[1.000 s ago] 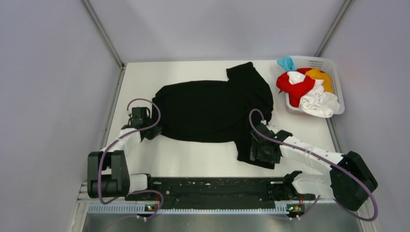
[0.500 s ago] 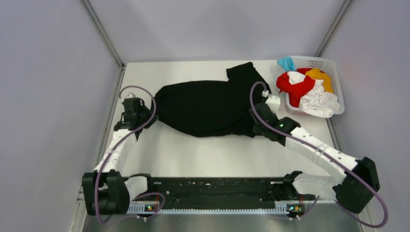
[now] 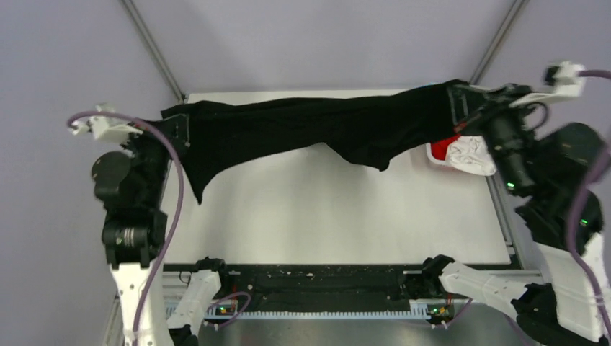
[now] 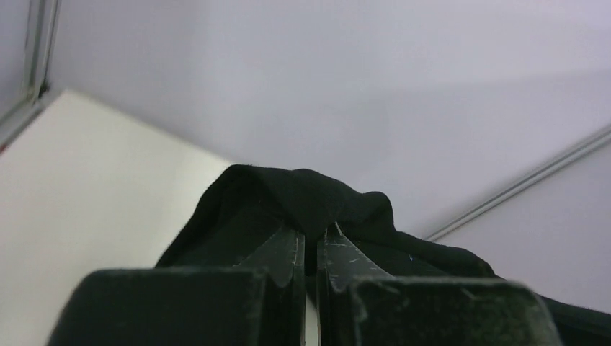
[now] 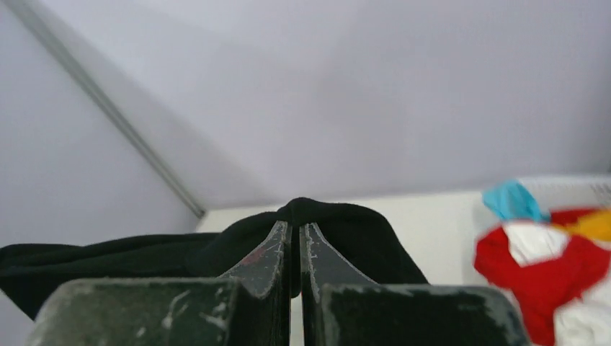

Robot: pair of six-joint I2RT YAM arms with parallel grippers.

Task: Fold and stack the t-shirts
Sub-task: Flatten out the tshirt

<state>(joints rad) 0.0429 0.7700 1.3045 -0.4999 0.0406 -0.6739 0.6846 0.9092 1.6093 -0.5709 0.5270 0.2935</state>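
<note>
If pulled too hard between left hand (image 4: 310, 239) and right hand (image 5: 296, 229), both clamped on the black t-shirt (image 3: 310, 128), could slip free and drop crumpled onto the worktop (image 3: 324, 213).

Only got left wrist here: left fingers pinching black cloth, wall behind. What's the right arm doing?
Observer: The right gripper is shut on the other end of the black t-shirt, per its wrist view.
Operator: Is the shirt spread out?
Observer: Top view: it hangs stretched in a band between the right gripper and the left gripper, above the table. I cannot tell whether the corner drooping near the left touches down.
Operator: Other shirts?
Observer: Right wrist shows a red t-shirt and a light blue t-shirt piled at the far right.
</note>
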